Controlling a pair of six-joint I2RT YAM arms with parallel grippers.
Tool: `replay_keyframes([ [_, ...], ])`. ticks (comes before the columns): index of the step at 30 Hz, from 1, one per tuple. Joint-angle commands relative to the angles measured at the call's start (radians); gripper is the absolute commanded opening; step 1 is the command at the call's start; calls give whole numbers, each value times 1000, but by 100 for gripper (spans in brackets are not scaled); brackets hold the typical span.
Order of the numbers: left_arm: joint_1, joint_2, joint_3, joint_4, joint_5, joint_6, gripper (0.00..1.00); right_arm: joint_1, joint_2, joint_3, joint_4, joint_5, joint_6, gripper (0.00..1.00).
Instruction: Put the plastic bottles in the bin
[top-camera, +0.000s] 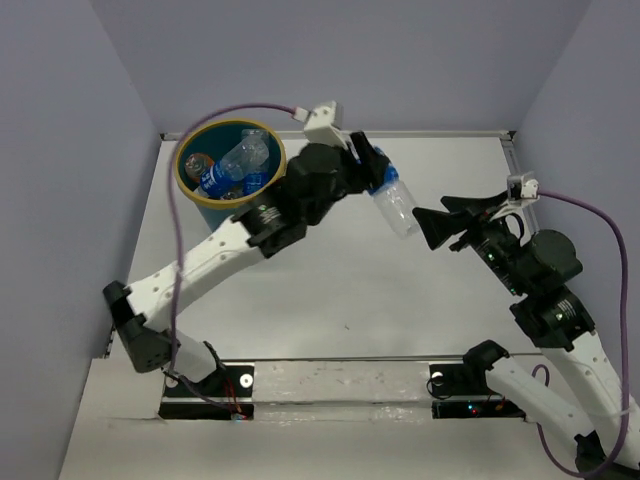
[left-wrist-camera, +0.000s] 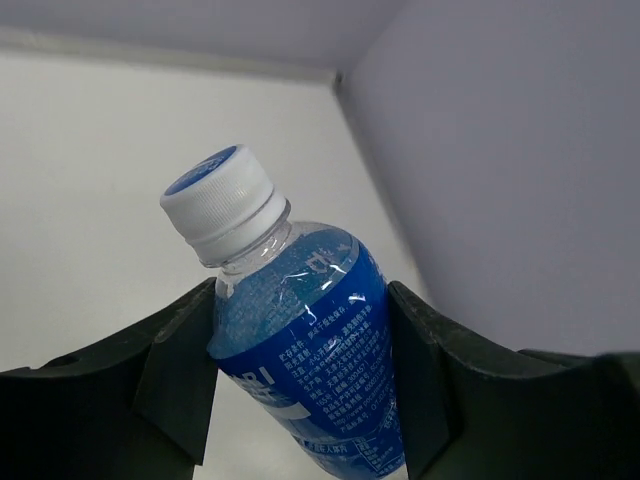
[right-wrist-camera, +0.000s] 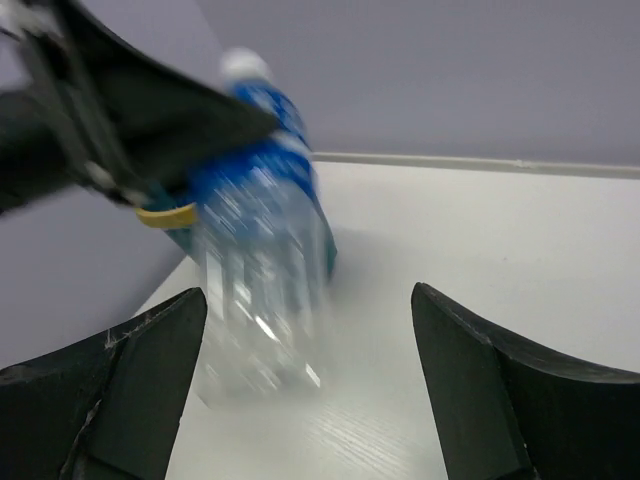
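My left gripper (top-camera: 378, 180) is shut on a clear plastic bottle (top-camera: 398, 208) with a blue label and white cap, held in the air over the middle of the table. In the left wrist view the fingers (left-wrist-camera: 180, 380) press both sides of the bottle's label (left-wrist-camera: 300, 330). My right gripper (top-camera: 432, 225) is open and empty just right of the bottle's base. In the right wrist view the bottle (right-wrist-camera: 265, 260) is blurred, ahead of the spread jaws. The teal bin (top-camera: 232, 123) with a yellow rim stands at the far left and holds several bottles (top-camera: 240, 160).
Lilac walls close the table on the left, back and right. A purple cable loops from the left wrist over the bin. The bin's yellow rim (right-wrist-camera: 170, 215) shows behind the bottle in the right wrist view.
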Motion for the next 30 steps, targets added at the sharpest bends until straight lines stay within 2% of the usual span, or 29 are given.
replay_keyframes([
  [1,34,-200,177,-99,-304,254,27,-7,-10,-7,100,-71,38,88],
  [2,57,-204,267,-128,-388,285,26,-7,0,-10,97,-97,46,88],
  [4,122,-208,344,-196,-462,347,25,-7,20,-19,99,-180,64,88],
  [6,275,-209,392,-201,-519,434,24,-7,42,-56,141,-263,107,87],
  [7,335,-209,395,-190,-527,456,24,-7,50,-68,158,-283,129,87],
  [8,445,-201,406,-189,-530,482,24,-7,54,-78,175,-300,138,86],
  [11,563,-172,405,-144,-556,520,24,-7,68,-98,204,-326,129,86],
  [16,579,-82,423,27,-685,738,24,-7,86,-111,200,-354,100,86],
  [22,581,59,437,138,-754,867,24,-7,123,-150,229,-374,95,86],
  [26,582,87,290,316,-805,1006,24,-7,140,-164,243,-381,88,86],
  [30,581,98,216,385,-806,1027,24,-7,142,-168,244,-394,80,86],
])
